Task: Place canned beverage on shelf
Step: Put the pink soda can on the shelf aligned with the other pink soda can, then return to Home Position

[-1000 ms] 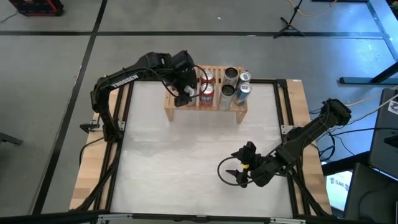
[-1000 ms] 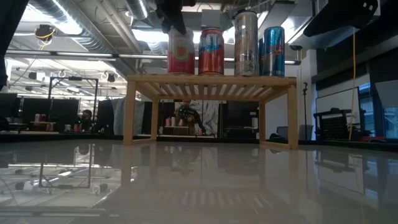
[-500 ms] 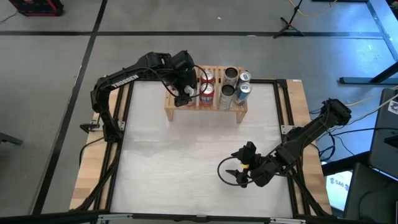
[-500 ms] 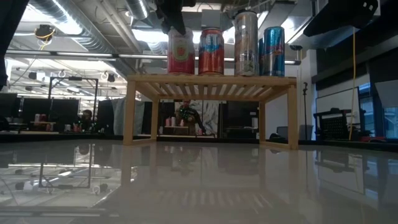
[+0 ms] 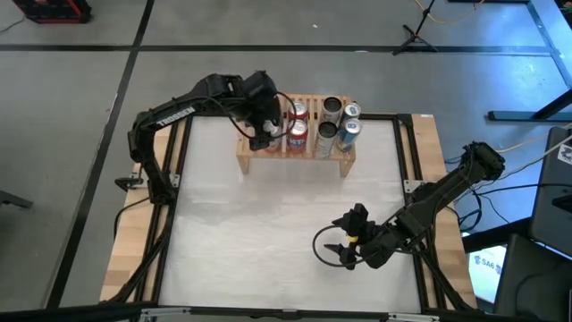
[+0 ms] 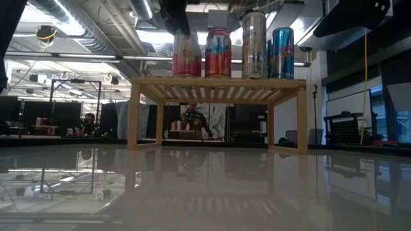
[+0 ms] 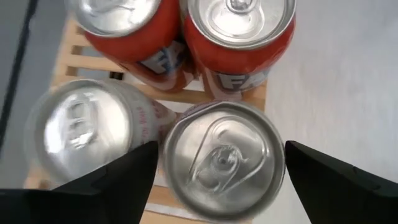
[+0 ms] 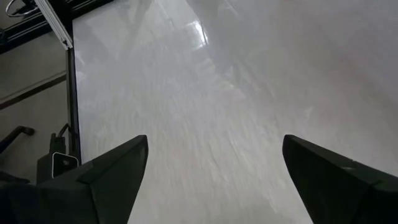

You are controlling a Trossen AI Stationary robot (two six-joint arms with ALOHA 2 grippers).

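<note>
Light-wood shelf (image 5: 295,150) at table's far edge holds cans; left gripper (image 7: 214,171) above its left end, jaws wide round a silver-topped can (image 7: 219,158), not gripping. Right gripper (image 5: 332,254) near table's near edge, jaws wide, empty.

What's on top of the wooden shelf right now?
The shelf holds cans: red ones beside the left gripper, silver ones and blue ones. More stand behind; the full count is hidden.

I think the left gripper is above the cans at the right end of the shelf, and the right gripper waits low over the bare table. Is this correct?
One detail is wrong. The high view shows the left gripper above the cans at the left end of the shelf, not the right end. The right gripper does wait over the bare table.
</note>
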